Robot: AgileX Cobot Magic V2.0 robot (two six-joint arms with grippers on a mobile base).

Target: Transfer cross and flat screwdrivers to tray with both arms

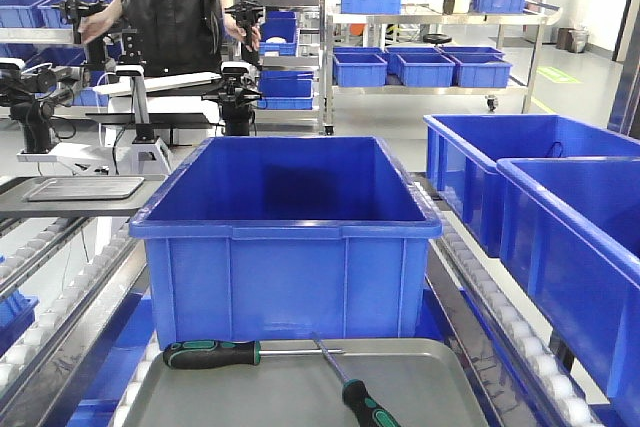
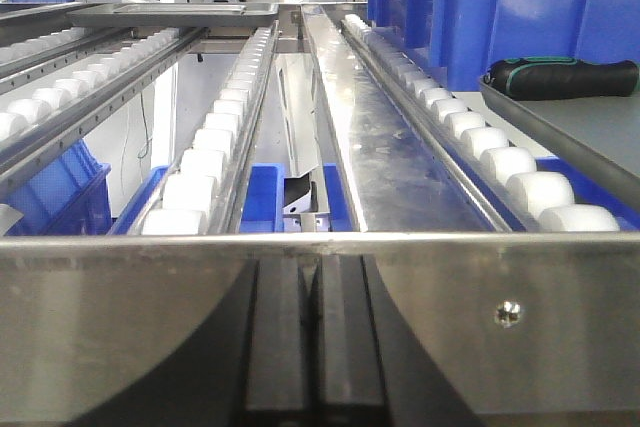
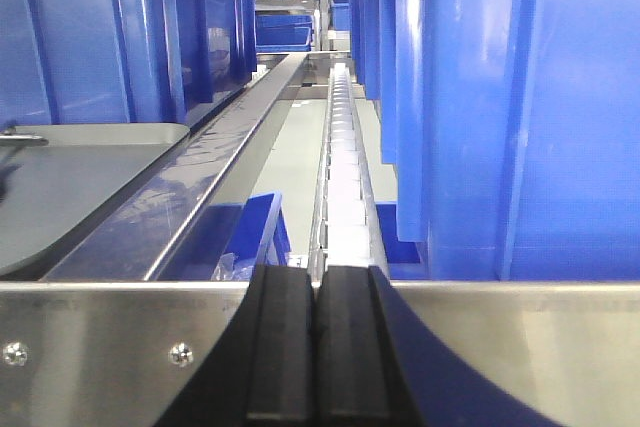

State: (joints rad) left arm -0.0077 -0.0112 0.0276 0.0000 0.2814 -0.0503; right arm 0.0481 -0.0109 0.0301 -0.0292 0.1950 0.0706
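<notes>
Both screwdrivers already lie in the tray [image 1: 420,367], one [image 1: 250,353] crosswise with its handle toward the left gripper [image 2: 310,347], the other [image 1: 352,387] angled toward the right gripper [image 3: 318,347]; both grippers closed, empty.

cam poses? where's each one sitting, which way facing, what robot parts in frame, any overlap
Front: sits above the tray's near end, faces forward over both screwdrivers and a blue crate; no arm shows.
Left wrist: low, looks along the rollers; shut left hand shows.
Right wrist: low, between crates; shut right hand shows.
Shared: front and left wrist both show a screwdriver handle.
</notes>
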